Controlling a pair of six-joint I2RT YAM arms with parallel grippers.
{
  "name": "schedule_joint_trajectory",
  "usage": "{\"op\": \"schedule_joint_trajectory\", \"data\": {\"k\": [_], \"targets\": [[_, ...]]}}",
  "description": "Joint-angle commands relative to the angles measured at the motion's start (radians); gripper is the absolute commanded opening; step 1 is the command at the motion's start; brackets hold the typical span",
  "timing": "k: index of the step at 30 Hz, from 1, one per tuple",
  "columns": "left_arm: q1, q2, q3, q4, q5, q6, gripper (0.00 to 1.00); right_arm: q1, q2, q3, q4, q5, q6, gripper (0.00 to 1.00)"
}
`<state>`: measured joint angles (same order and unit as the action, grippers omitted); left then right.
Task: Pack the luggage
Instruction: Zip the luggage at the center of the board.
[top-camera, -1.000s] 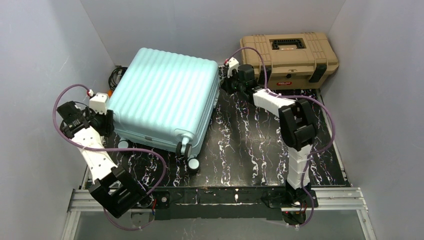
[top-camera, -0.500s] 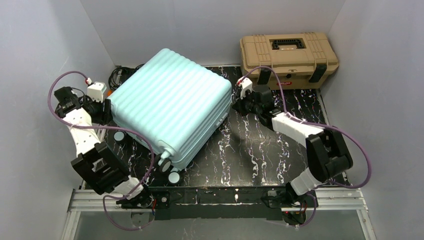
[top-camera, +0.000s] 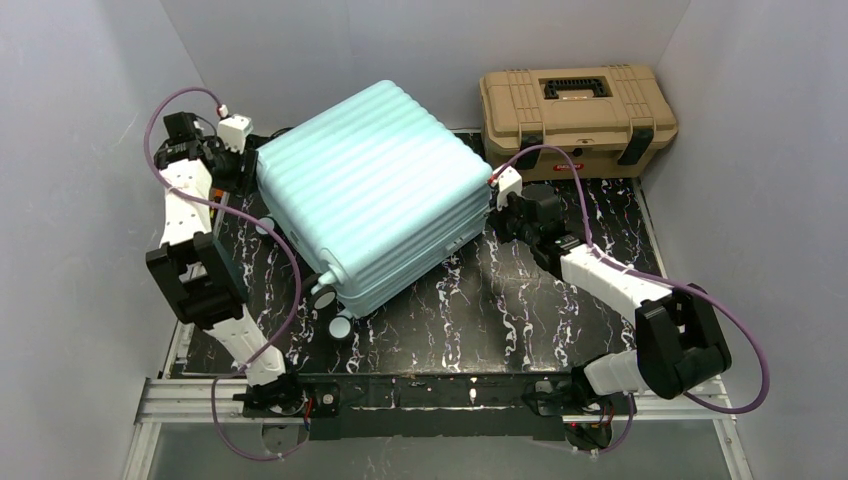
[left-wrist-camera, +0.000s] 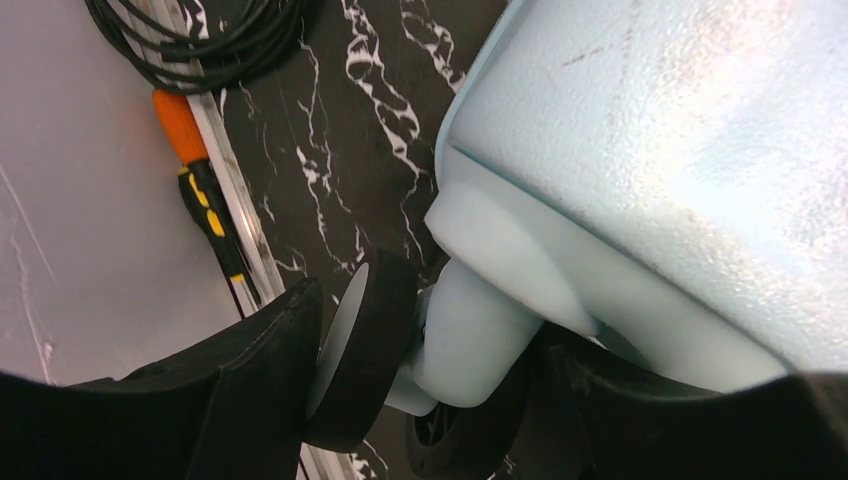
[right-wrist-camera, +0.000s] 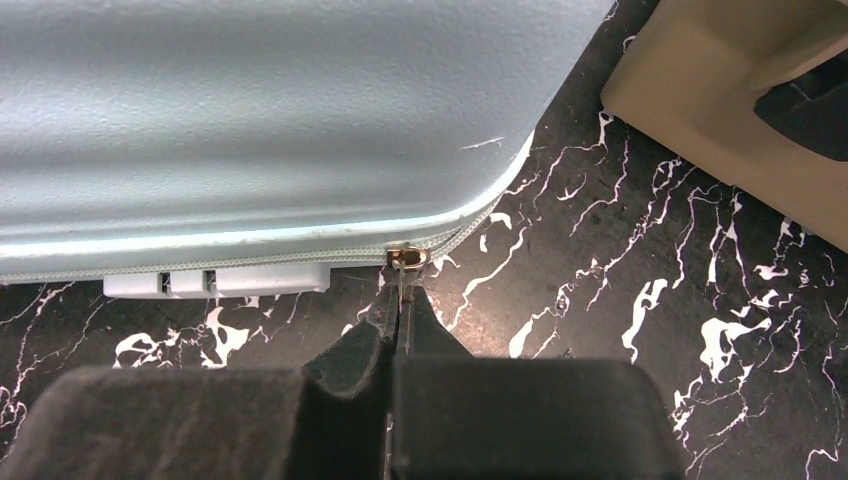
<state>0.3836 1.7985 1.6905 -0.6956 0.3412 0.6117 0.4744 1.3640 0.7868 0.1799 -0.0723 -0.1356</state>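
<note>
You face plain grey walls (top-camera: 70, 200) on three sides, black white-veined tabletop (top-camera: 500, 320), aluminium rail (top-camera: 160, 400) nearest you

1. The tabletop (top-camera: 520, 300) is black with white marble veining, walled in by grey panels.
2. The luggage (top-camera: 370, 190) lies flat and closed on its far left part, turned at a slant (ribbed shell up, black wheels toward the near left).
3. A tan toolbox (top-camera: 575, 120) with black latches sits at the far right corner, apart from the luggage.
4. A coil of black cable (left-wrist-camera: 200, 40) lies at the far left.
5. An orange, yellow and black screwdriver (left-wrist-camera: 200, 190) lies along the left edge rail.
</note>
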Motion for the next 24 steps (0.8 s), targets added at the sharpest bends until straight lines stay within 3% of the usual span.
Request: {"op": "schedule_joint_trajectory", "data": {"k": [1,3,7,9,15,20,24], "targets": [[-0.007,0.082,0.088,0.088,-0.538,-0.308,0.03,0.003,-0.084,0.020,0.039,-0.052,-0.022,0.01],[-0.012,0.086,0.120,0.065,-0.559,-0.318,0.20,0.003,-0.078,0.023,0.037,-0.073,-0.015,0.01],[0.001,-0.025,0.091,0.045,-0.554,-0.326,0.78,0.003,-0.069,0.032,0.045,-0.096,-0.002,0.01],[0.010,-0.108,0.058,0.024,-0.520,-0.330,0.97,0.003,-0.064,0.035,0.050,-0.098,-0.001,0.01],[0.026,-0.407,-0.041,-0.081,-0.331,-0.323,0.98,0.004,-0.050,0.030,0.073,-0.096,0.007,0.01],[0.025,-0.763,-0.235,-0.238,0.204,-0.160,0.98,0.003,-0.057,0.024,0.086,-0.081,0.000,0.01],[0.018,-0.961,-0.365,-0.456,0.500,-0.023,0.98,0.003,-0.060,0.019,0.099,-0.071,-0.006,0.01]]}}
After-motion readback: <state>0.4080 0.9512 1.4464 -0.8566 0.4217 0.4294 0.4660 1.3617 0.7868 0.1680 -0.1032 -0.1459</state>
